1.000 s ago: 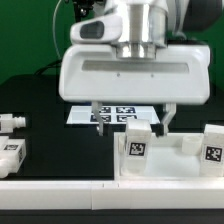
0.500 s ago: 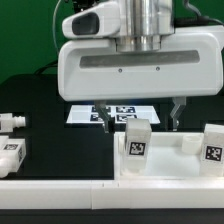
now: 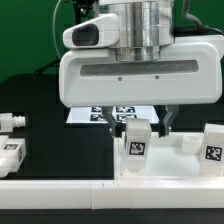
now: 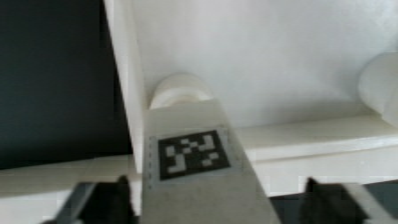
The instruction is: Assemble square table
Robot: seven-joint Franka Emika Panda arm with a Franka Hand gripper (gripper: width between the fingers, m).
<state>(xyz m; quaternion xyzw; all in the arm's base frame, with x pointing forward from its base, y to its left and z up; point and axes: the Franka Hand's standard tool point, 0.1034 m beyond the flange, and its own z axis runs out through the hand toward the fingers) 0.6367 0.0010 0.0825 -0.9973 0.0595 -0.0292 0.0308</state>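
The white square table top (image 3: 172, 160) lies at the front on the exterior view's right, with two tagged white legs standing on it, one (image 3: 137, 142) nearer the middle and one (image 3: 211, 143) at the right edge. My gripper (image 3: 141, 122) hangs open right over the nearer leg, a finger on each side. In the wrist view that leg (image 4: 196, 150) stands between my fingertips (image 4: 103, 200), with gaps on both sides, and the table top (image 4: 285, 85) lies behind it. Two loose legs (image 3: 10, 122) (image 3: 12, 156) lie at the exterior view's left.
The marker board (image 3: 92, 113) lies flat behind the gripper, partly hidden by it. A long white bar (image 3: 60, 188) runs along the front edge. The black table (image 3: 40, 100) shows at the left.
The gripper has shifted a little sideways over the nearer standing leg. The legs and table top have not moved.
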